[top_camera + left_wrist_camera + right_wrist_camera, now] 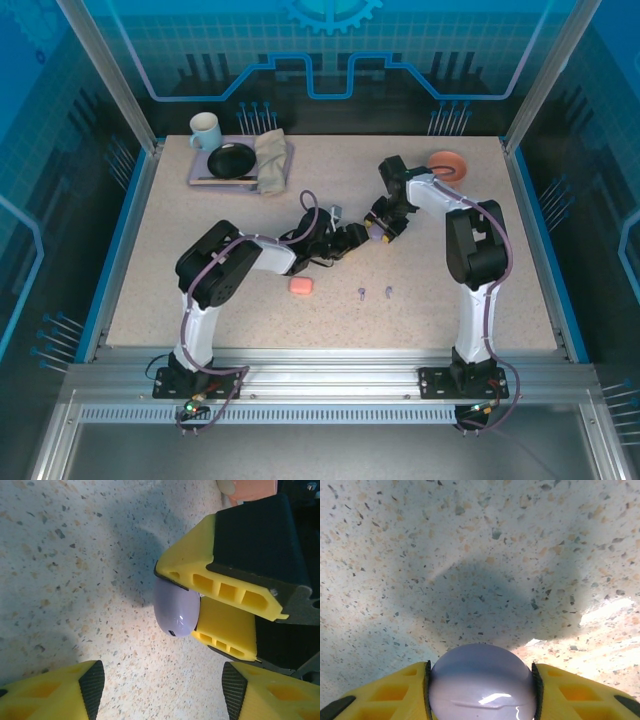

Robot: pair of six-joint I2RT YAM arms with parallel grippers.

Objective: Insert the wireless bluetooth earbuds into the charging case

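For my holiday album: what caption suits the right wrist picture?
Yellow jaws clamp a rounded lilac case over the speckled table.

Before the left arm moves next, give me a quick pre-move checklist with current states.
1. Right gripper clamped on lilac case, both fingers touching it: ok.
2. Left gripper open, nothing between its fingers: ok.
3. Lilac case lid open for loading: no, shut.
4. Lilac earbuds lying loose and apart on the table: ok.
5. Pink case lying apart from both grippers, nearer the bases: ok.
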